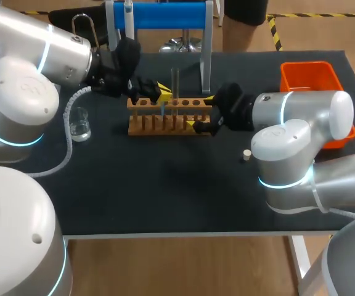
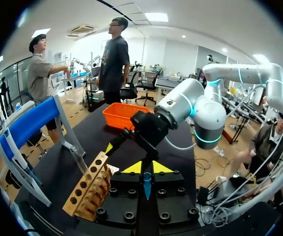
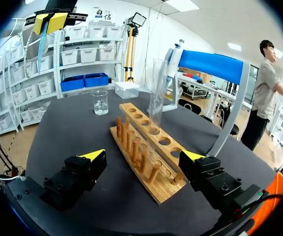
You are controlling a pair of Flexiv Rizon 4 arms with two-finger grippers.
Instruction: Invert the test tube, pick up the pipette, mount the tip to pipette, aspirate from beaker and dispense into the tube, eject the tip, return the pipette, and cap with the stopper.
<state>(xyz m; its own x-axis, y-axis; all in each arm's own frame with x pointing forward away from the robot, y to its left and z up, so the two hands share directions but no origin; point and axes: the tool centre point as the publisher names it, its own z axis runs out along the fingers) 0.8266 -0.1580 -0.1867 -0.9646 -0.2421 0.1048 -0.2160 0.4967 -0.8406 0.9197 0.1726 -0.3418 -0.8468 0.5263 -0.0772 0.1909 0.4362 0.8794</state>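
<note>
Glass beaker (image 1: 79, 123) stands on the black tabletop (image 1: 165, 191), well out to the side of the left fingers (image 2: 131, 168) and clear of them. Those fingers are pressed together on a blue pipette tip (image 2: 144, 184), gripped just behind their yellow ends. They sit above the middle of the wooden rack (image 1: 168, 117), which in the left wrist view lies beside and below them.

Beyond the rack, farther from both pairs of fingers, a blue stand (image 1: 165, 15) carries the pipette (image 3: 175, 49).

A clear test tube (image 3: 156, 93) stands upright in one of the rack's holes. Seen from the right wrist, it is straight ahead of the right fingers (image 3: 93, 156), in line with the gap between them. These fingers are spread wide, one on each side of the rack's end, so the wood lies between them. One yellow end is well off the rack and the other is close beside it; they grip nothing.

Behind the right fingers, next to that arm, a small pale stopper (image 1: 246, 155) lies on the tabletop. Farther out on the same side sits an orange bin (image 1: 307, 77), partly hidden by the arm.
</note>
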